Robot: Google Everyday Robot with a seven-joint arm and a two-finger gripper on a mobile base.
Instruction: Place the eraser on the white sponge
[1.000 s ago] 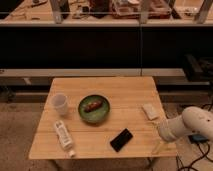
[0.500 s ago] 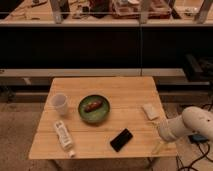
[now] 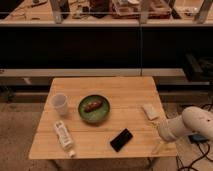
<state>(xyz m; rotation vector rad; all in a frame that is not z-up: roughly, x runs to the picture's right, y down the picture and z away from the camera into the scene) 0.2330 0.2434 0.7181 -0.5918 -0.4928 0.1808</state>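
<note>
The eraser (image 3: 121, 139), a flat black slab, lies on the wooden table (image 3: 115, 90) near its front edge, right of centre. The white sponge (image 3: 150, 111), a small off-white pad, lies near the table's right edge, apart from the eraser. My white arm (image 3: 187, 125) reaches in from the lower right. My gripper (image 3: 159, 143) is at the arm's end over the table's front right corner, to the right of the eraser and in front of the sponge. It touches neither.
A green bowl (image 3: 94, 108) holding a brown item stands mid-table. A white cup (image 3: 60, 104) stands at the left and a white labelled bottle (image 3: 64, 136) lies at the front left. Dark shelving stands behind the table.
</note>
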